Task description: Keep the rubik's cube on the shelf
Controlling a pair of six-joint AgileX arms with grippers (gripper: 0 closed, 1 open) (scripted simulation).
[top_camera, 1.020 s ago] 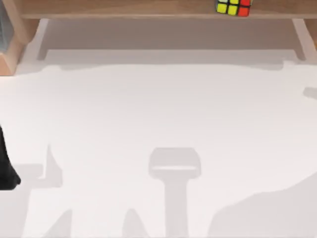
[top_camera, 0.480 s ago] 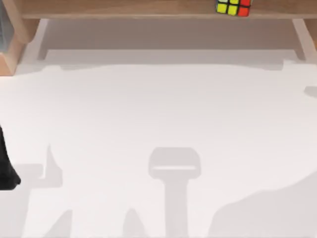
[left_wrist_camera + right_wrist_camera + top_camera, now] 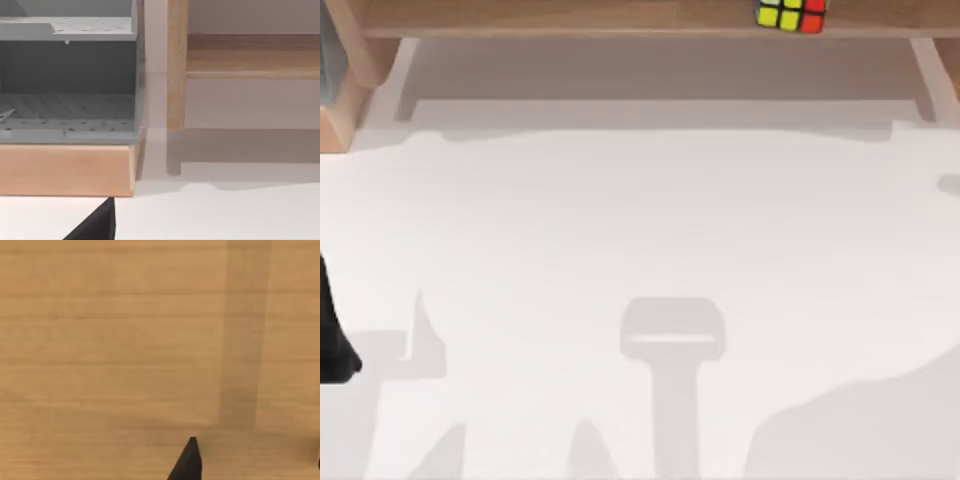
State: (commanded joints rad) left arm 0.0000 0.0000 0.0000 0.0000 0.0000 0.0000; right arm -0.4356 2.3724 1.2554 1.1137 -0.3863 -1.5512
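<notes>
Partly cut off: rubik's cube [image 3: 790,14] sits on the shelf [image 3: 570,17] at top edge of top view, right of centre, upper part out of frame. Yellow, red, white stickers on black grid visible. Shelf plank runs full width of white table [image 3: 640,230], side post [image 3: 176,65] seen from left wrist. Left arm [image 3: 332,330] parked at table's left edge, mostly out of frame. Right wrist view: wood grain close up w/ one dark fingertip [image 3: 187,462]. Can't tell finger state, either gripper.
</notes>
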